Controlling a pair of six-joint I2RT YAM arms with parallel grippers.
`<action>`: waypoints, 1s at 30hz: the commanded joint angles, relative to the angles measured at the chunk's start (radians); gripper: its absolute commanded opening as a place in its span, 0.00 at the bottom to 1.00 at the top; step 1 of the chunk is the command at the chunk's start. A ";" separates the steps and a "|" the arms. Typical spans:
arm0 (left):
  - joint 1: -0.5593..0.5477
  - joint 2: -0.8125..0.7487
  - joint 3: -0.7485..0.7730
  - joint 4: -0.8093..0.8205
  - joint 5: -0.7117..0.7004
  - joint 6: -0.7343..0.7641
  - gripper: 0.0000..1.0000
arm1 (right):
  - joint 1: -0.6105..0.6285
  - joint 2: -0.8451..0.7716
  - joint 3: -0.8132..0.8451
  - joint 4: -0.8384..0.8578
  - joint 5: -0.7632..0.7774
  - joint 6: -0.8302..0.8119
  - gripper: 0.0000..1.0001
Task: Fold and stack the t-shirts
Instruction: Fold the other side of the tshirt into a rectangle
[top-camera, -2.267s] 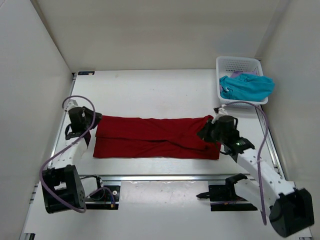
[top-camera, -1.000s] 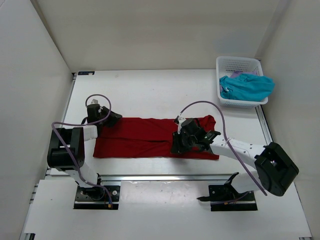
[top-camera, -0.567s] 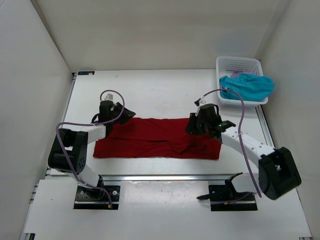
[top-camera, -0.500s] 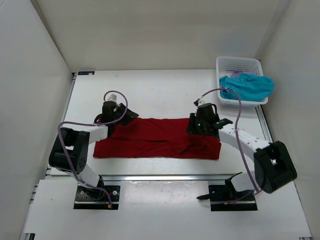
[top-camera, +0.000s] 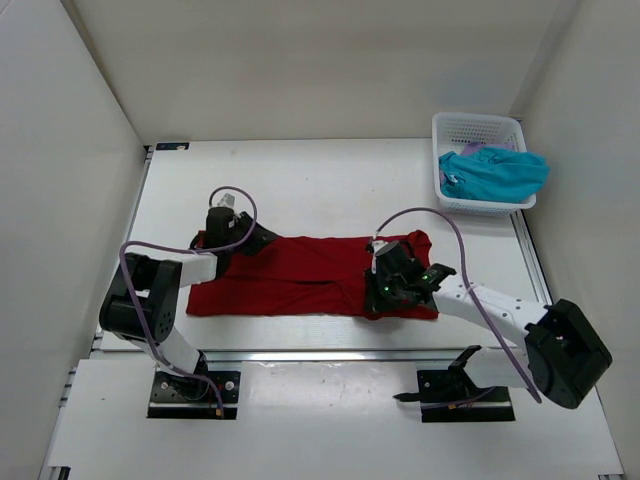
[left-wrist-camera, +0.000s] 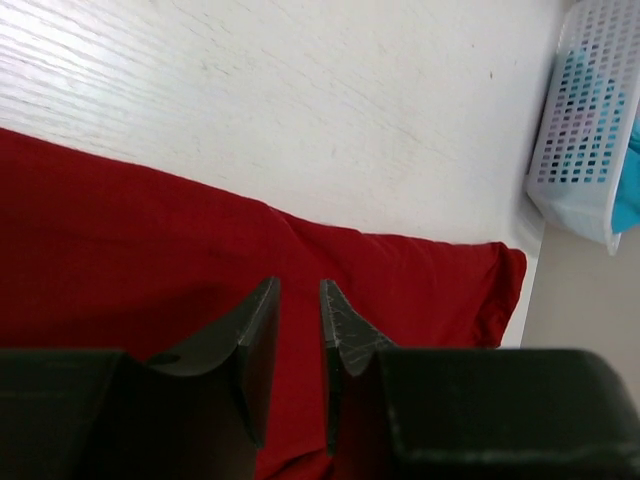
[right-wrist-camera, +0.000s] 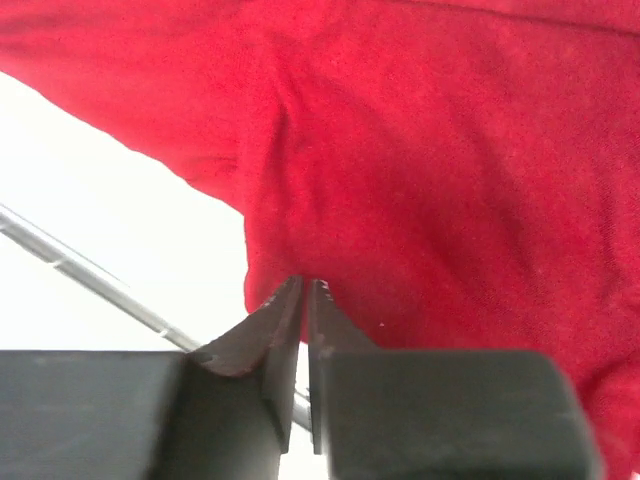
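A red t-shirt (top-camera: 300, 280) lies folded into a long strip across the table's near half. My left gripper (top-camera: 256, 238) sits low over its far left corner. In the left wrist view the left gripper (left-wrist-camera: 299, 290) has its jaws a narrow gap apart, with only red cloth (left-wrist-camera: 150, 250) behind them. My right gripper (top-camera: 377, 298) is at the shirt's near edge, right of the middle. In the right wrist view the right gripper (right-wrist-camera: 304, 287) is starting to open, its tips touching the hem of the shirt (right-wrist-camera: 450, 150), with no cloth seen between them. A teal t-shirt (top-camera: 495, 172) hangs out of the basket.
A white basket (top-camera: 478, 128) stands at the far right corner and also shows in the left wrist view (left-wrist-camera: 585, 130). A metal rail (top-camera: 320, 353) runs along the table's near edge, just below the shirt. White walls close in the left, right and back.
My right gripper has moved from the shirt's far right edge down and left to its near edge. My left gripper has shifted slightly right along the far edge. The shirt has barely changed.
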 joint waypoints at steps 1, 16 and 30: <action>0.015 -0.013 0.011 0.030 0.010 0.001 0.33 | -0.011 -0.068 0.015 0.011 -0.036 0.032 0.08; -0.221 -0.110 -0.104 0.027 -0.027 0.055 0.33 | -0.551 0.151 0.205 0.152 0.073 -0.070 0.32; -0.360 -0.090 -0.151 0.000 -0.033 0.133 0.33 | -0.550 0.295 0.282 0.168 0.057 -0.068 0.39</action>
